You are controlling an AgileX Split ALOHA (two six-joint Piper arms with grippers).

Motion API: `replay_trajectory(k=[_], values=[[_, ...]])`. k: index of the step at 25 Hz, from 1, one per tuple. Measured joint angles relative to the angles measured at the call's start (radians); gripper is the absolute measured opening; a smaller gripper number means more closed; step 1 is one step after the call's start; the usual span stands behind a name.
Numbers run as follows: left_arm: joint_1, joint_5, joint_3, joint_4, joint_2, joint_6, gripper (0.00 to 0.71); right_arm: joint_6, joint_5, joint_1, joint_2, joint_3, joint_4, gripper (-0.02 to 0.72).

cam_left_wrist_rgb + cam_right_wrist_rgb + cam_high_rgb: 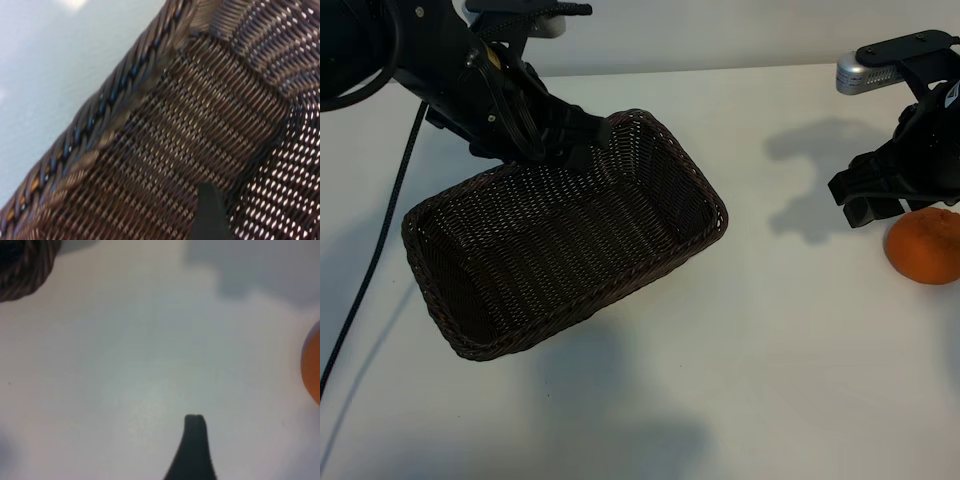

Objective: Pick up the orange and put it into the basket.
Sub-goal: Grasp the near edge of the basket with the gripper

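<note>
White table | left gripper angled down, spread over basket rim | right gripper spread beside orange

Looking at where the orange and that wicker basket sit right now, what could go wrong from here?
1. The orange lies on the table by the picture's right edge, beside the right end effector rather than between its open fingers; a close from here might nudge it rolling away.
2. The basket sits far from the orange, so the fruit could slip during the carry.
3. The left end effector hangs at the basket's far rim, open, and could shift it.
</note>
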Motion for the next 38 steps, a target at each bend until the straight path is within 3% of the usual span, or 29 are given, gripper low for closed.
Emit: replay_trajectory(k=[4,9,16,21,28,38], values=[[0.000,0.027,0.000,0.036,-0.009,-0.067,0.530,0.000,0.000,0.000,0.000,0.000,0.000,0.584],[0.000,0.126,0.007,0.215,-0.074,-0.259,0.530,0.000,0.000,0.000,0.000,0.000,0.000,0.584],[0.000,0.170,0.168,0.366,-0.258,-0.465,0.530,0.000,0.000,0.000,0.000,0.000,0.001,0.584],[0.000,0.137,0.323,0.416,-0.342,-0.603,0.530,0.000,0.002,0.000,0.000,0.000,0.001,0.584],[0.000,0.057,0.428,0.479,-0.345,-0.767,0.530,0.000,0.003,0.000,0.000,0.000,0.001,0.585],[0.025,-0.015,0.459,0.471,-0.262,-0.843,0.530,0.000,0.003,0.000,0.000,0.000,0.000,0.585]])
